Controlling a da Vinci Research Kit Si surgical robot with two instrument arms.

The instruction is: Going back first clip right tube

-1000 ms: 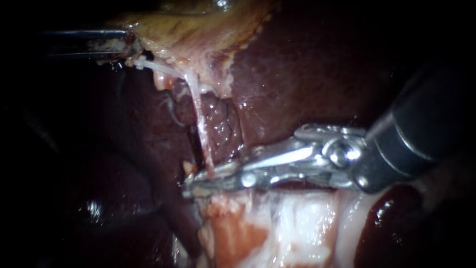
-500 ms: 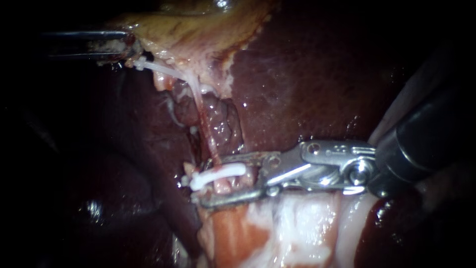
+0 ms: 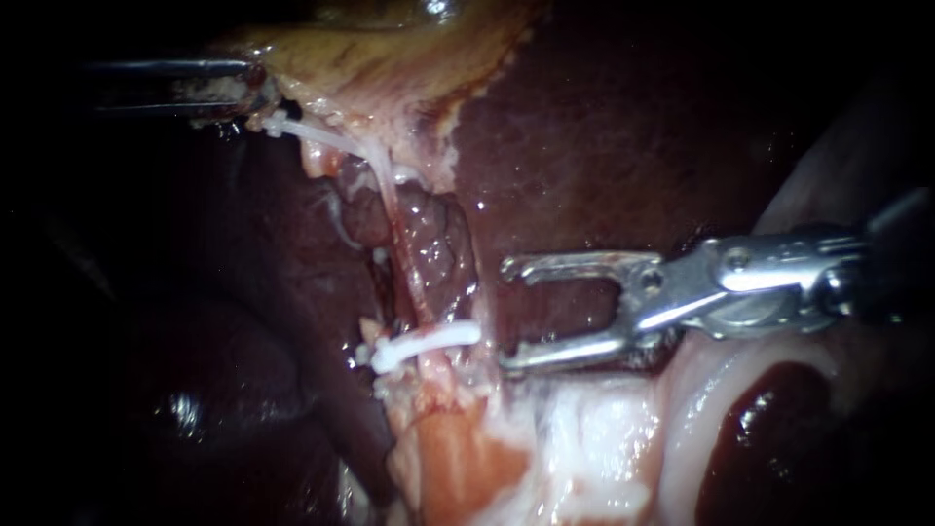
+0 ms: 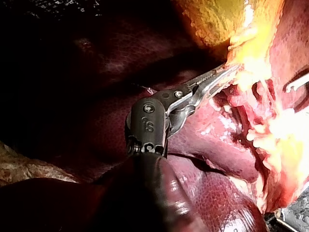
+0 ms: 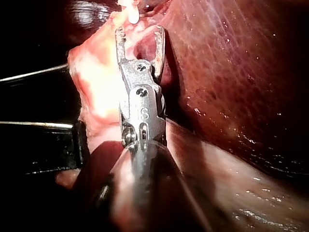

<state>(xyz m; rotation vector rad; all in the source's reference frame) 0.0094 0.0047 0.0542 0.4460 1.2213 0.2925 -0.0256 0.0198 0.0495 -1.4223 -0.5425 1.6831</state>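
As left instrument (image 3: 258, 95) grips gallbladder (image 3: 390, 58), right instrument (image 3: 504, 315) gapes; clip (image 3: 429, 343) beside

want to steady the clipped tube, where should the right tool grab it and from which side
Probably the bare stretch of the tube above the clip, approached from the right. It runs taut and nearly upright there, and the right tool faces it crosswise with jaws open, so they could close across it.

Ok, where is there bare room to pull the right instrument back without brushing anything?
Free: the bare liver above the right instrument, jaws open, and the gap between it and the clip. Crowded: clip on the tube, and the left instrument shut on the gallbladder edge.
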